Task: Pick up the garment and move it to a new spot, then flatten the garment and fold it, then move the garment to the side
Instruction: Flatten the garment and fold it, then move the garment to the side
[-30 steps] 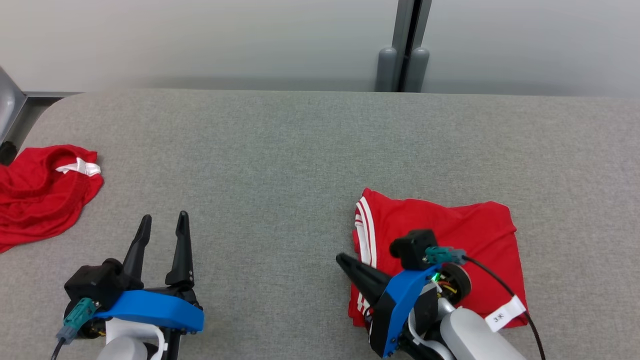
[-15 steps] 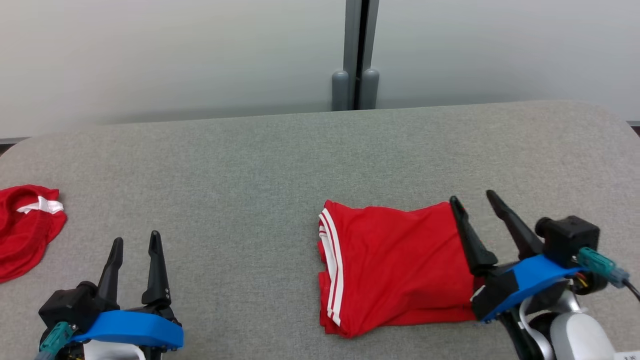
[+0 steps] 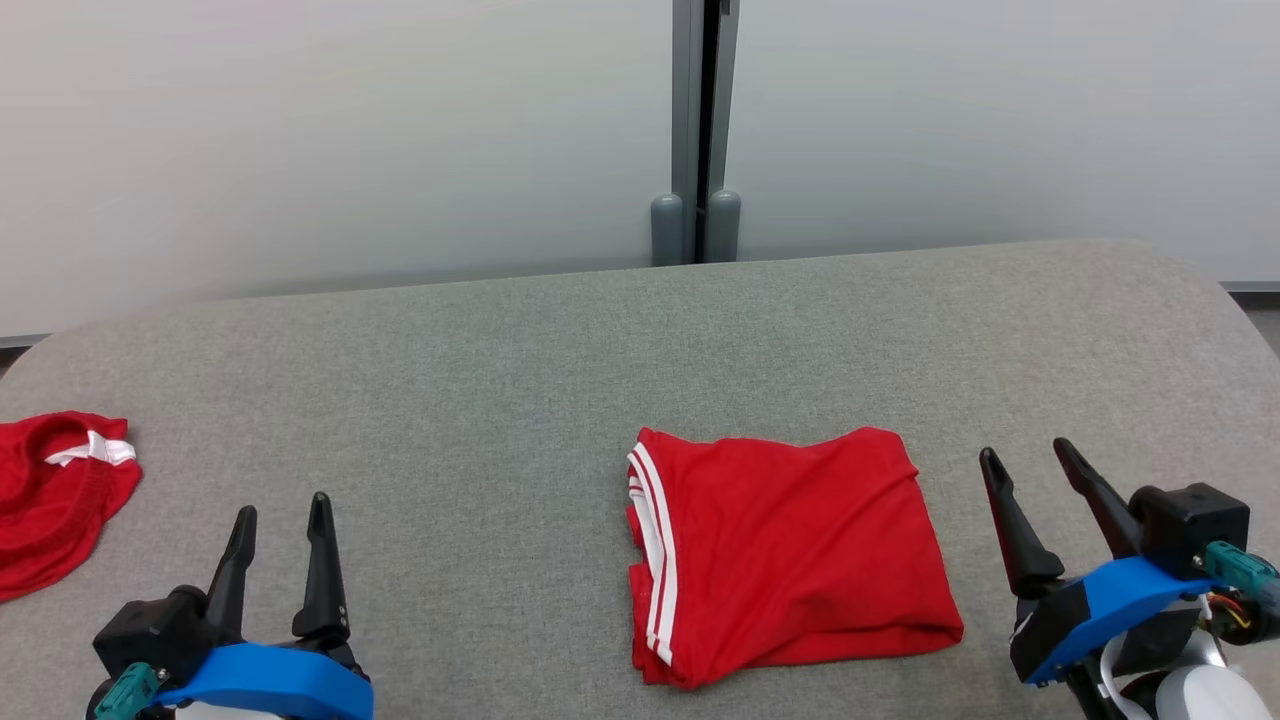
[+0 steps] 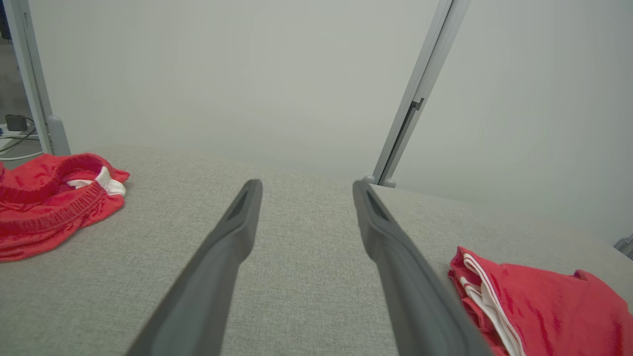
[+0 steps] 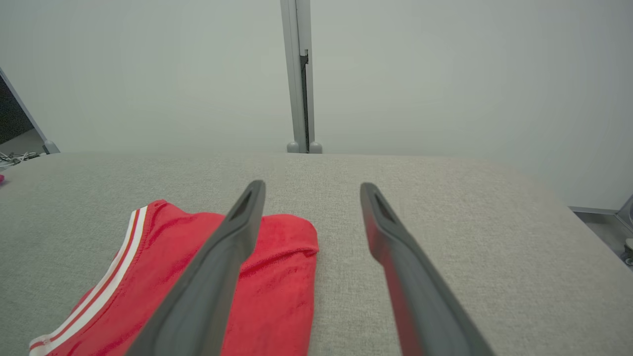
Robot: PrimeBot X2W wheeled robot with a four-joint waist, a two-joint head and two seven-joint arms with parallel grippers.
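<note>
Head camera looks down over the table [image 3: 450,350]. Wrist cameras sit low, facing the wall [image 3: 300,150]; all share the folded red garment [image 3: 790,550].

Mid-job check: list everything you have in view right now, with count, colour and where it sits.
folded garment: one, red with white stripes, flat on the table, right of centre
crumpled garment: one, red with a white band, at the table's left end
table: one, grey fabric top, under both garments
post: one, grey, behind the table's far edge
wall panels: two, pale, either side of the post
left gripper: one, dark fingers open, lower left, touching nothing
right gripper: one, dark fingers open, lower right, beside the folded garment but apart from it
</note>
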